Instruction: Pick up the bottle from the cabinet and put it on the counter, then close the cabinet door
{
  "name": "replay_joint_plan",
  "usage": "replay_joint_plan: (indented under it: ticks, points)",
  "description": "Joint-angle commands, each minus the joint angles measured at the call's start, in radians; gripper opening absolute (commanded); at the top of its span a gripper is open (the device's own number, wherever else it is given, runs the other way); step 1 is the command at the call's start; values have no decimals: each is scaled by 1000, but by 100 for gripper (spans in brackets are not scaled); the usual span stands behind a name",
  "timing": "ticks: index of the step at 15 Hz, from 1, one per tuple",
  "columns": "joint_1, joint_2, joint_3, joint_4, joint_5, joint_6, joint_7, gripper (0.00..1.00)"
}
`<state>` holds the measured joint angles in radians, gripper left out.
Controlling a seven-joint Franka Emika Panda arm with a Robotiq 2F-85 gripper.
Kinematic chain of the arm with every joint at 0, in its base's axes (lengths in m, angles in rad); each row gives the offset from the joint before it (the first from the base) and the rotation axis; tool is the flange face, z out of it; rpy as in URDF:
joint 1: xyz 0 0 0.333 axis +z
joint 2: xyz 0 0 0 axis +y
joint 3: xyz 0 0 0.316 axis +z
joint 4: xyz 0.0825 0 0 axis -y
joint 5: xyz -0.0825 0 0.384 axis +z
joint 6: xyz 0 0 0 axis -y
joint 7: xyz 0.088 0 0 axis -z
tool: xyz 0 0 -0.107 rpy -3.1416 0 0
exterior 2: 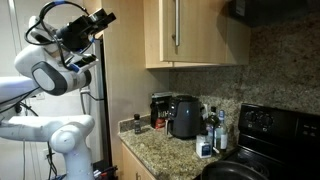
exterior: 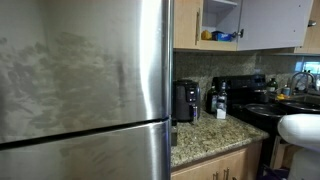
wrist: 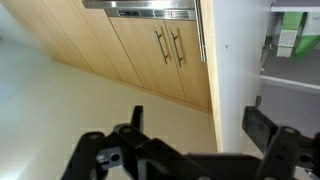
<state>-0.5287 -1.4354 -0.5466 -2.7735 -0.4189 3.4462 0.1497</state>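
A small whitish bottle [exterior: 221,110] with a bluish part stands on the speckled granite counter [exterior: 205,140] near the black air fryer [exterior: 185,100]; it also shows in an exterior view [exterior 2: 205,148]. The wall cabinet [exterior: 222,12] stands open, its white interior showing. The pale panel right of the opening looks like the cabinet door [exterior: 270,25] swung out. In the wrist view its white face and wooden edge [wrist: 228,70] lie ahead of my gripper [wrist: 200,118], which is open and empty. In an exterior view the gripper [exterior 2: 103,17] is raised high, left of the cabinets.
A yellow item [exterior: 207,35] and a flat blue item [exterior: 226,36] lie on the cabinet shelf. A large steel fridge [exterior: 85,90] fills the left. The black stove [exterior: 270,105] is to the right. Dark bottles [exterior 2: 213,122] stand by the air fryer.
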Motion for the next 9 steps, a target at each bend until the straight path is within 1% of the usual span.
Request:
replay_joint_plan:
  ticks: [1,2,3,4,5,6,7,8,9]
  points:
    - [130,117,50,111,203,-87,-114,100]
    - [169,142,53,154,252,-134,-123,100]
    - [223,179,51,217,295,-192,-125,100]
    - [255,207,48,264,334,-236,-121,100]
    - [269,239,44,307,376,-269,-104,100]
    - [267,268,41,338,412,-279,-89,100]
    - [286,272,30,355,439,-286,-90,100]
    - [277,216,44,289,424,-256,-131,100]
    - [285,234,41,310,433,-259,-132,100]
